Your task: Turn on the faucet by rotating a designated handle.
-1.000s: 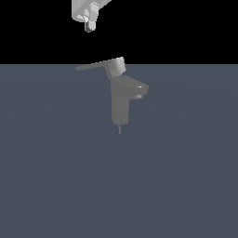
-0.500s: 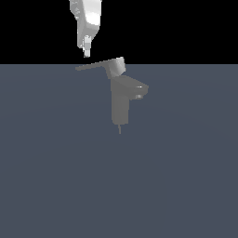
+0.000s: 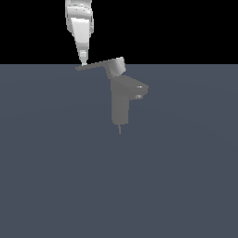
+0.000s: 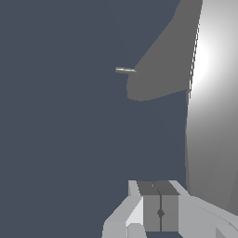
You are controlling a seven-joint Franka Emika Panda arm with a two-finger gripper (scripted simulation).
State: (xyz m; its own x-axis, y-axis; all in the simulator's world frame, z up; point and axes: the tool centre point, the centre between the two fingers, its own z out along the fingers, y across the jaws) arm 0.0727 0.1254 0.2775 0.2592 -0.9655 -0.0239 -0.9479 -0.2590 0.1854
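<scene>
Hanging from the top edge of the exterior view, left of centre, the white gripper (image 3: 83, 62) pointed straight down, its tip at the outer end of the handle (image 3: 95, 66), a thin flat lever reaching left from a lighter cylindrical cap. In the wrist view its two finger pads (image 4: 152, 212) sat pressed together with nothing between them. The faucet (image 3: 122, 101) stood upright in the upper middle of the frame on the slate-blue floor (image 3: 56, 176), stubby spout toward the right.
</scene>
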